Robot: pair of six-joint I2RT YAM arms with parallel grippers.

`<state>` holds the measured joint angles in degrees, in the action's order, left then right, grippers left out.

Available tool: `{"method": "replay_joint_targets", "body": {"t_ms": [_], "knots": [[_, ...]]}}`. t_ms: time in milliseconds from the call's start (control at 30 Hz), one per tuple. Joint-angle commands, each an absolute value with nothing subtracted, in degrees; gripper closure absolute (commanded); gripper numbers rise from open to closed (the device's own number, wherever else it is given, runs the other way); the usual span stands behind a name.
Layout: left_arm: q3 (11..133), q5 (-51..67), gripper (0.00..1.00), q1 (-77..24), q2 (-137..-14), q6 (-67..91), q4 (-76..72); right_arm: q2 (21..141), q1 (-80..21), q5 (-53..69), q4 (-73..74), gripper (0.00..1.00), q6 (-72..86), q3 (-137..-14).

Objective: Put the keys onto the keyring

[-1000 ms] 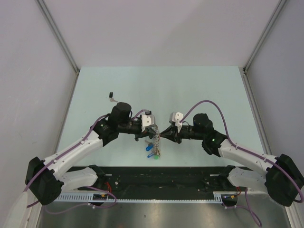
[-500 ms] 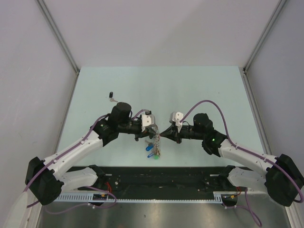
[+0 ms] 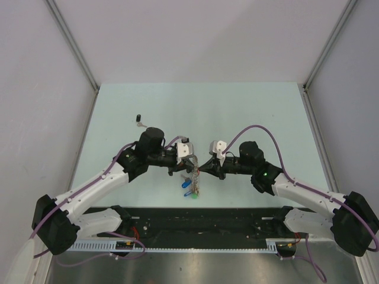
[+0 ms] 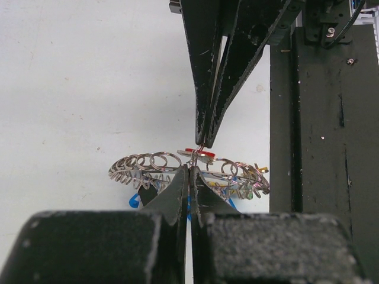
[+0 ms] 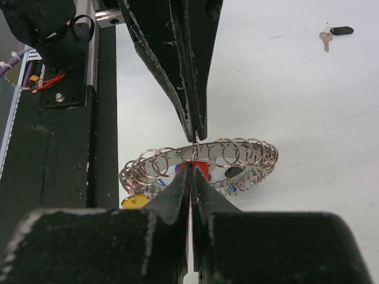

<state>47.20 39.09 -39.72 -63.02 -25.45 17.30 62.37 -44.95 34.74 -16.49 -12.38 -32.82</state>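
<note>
Left gripper (image 3: 189,168) is pressed together on the wire rim of the keyring (image 3: 193,181), which hangs at 6 o'clock below the meeting tips, over the near part of the table (image 3: 266,106). Right gripper (image 3: 201,168) comes in from 3 o'clock and is closed too. The red-headed key (image 5: 201,169) sits right at its fingertips, but what it pinches is the wire rim. Overhead, the fringe of keys blurs together. A black-headed key (image 3: 139,118) lies well apart at 10 o'clock.
</note>
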Motion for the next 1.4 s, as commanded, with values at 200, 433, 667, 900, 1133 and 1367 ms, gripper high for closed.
{"method": "replay_joint_targets", "body": {"t_ms": [200, 433, 667, 900, 1133, 1367], "knots": [[49.48, 40.34, 1.0, -39.9, -63.46, -25.23, 16.35, 62.23, -46.23, 32.35, -17.14, 1.0, -14.59, -37.26], [48.69, 38.85, 1.0, -39.73, -62.05, -21.98, 13.19, 62.4, -47.02, 30.77, -12.93, 1.0, -16.34, -37.44], [47.37, 37.01, 1.0, -38.76, -59.86, -19.78, 9.93, 61.53, -47.81, 27.34, -7.74, 0.96, -16.79, -37.18], [47.02, 36.83, 1.0, -38.67, -59.15, -19.78, 8.97, 59.15, -48.08, 25.23, -11.15, 0.57, -14.33, -36.56], [46.41, 35.95, 1.0, -38.67, -58.27, -19.07, 7.82, 57.92, -47.81, 20.92, -17.75, 0.45, -11.95, -34.89], [46.32, 35.77, 1.0, -38.67, -58.18, -18.81, 7.47, 59.94, -46.85, 22.76, -20.65, 0.47, -11.25, -34.89]]}}
